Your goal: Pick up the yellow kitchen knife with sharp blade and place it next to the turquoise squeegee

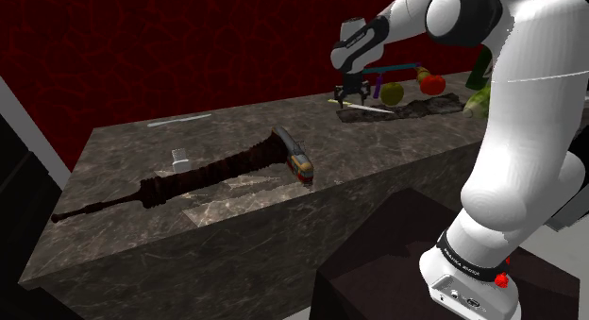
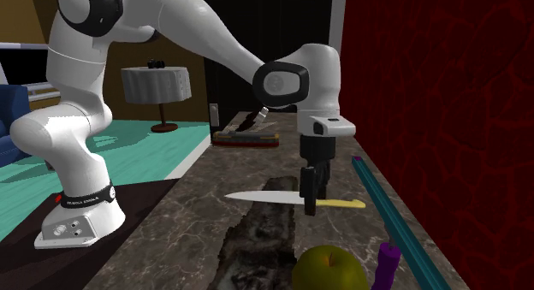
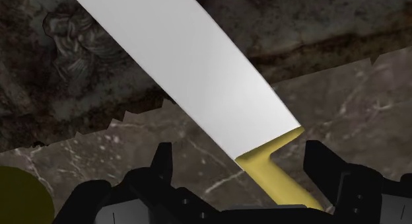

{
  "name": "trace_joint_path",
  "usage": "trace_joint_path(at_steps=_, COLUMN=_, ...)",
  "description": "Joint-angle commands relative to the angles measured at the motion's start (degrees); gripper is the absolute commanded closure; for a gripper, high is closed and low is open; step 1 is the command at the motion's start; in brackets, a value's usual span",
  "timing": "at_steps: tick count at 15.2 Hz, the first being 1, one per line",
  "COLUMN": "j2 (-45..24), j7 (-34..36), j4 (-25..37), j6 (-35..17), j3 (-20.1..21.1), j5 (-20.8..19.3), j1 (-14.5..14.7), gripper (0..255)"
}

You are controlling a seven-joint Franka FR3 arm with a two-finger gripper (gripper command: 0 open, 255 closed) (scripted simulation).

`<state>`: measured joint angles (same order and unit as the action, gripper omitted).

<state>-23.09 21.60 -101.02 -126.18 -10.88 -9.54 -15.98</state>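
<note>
The knife [image 1: 366, 107] has a white blade [image 2: 261, 196] and a yellow handle [image 2: 342, 204], and it lies on the dark marble counter [image 1: 396, 158]. My gripper [image 1: 351, 93] points straight down over it, open. Its fingers [image 2: 308, 194] straddle the knife where blade meets handle. In the wrist view the handle [image 3: 277, 184] passes between the two fingers of the gripper [image 3: 241, 158], and neither finger touches it. The turquoise squeegee [image 2: 398, 218] is a long bar with a purple grip [image 2: 387, 263]. It lies just beyond the knife's handle end, along the red wall, and is seen as a turquoise bar [image 1: 396, 67] behind the gripper.
A yellow-green apple [image 2: 332, 267] sits close to the knife and squeegee, with a red fruit [image 1: 432, 82] and a green item [image 1: 479, 93] behind it. Farther along the counter lie a toy train [image 1: 294, 160], a long dark ragged object [image 1: 189, 181] and a small white piece [image 1: 179, 160].
</note>
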Motion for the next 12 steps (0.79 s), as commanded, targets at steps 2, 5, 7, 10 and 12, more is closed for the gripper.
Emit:
trace_joint_path(at_steps=2, j2=1.82, j7=-0.19, j4=1.63, j6=3.49, j3=0.05, j5=-0.02, j1=0.37, gripper=0)
trace_joint_path(at_steps=5, j2=3.27, j7=-0.17, j4=3.02, j6=6.37, j3=0.14, j5=-0.09, j1=0.79, gripper=0)
trace_joint_path(at_steps=7, j2=3.26, j7=-0.17, j4=3.04, j6=6.38, j3=0.15, j5=-0.09, j1=0.79, gripper=0)
trace_joint_path(at_steps=10, j2=3.26, j7=-0.17, j4=3.04, j6=6.38, j3=0.15, j5=-0.09, j1=0.79, gripper=0)
trace_joint_path(at_steps=12, j2=3.26, j7=-0.17, j4=3.04, j6=6.38, j3=0.15, j5=-0.09, j1=0.79, gripper=0)
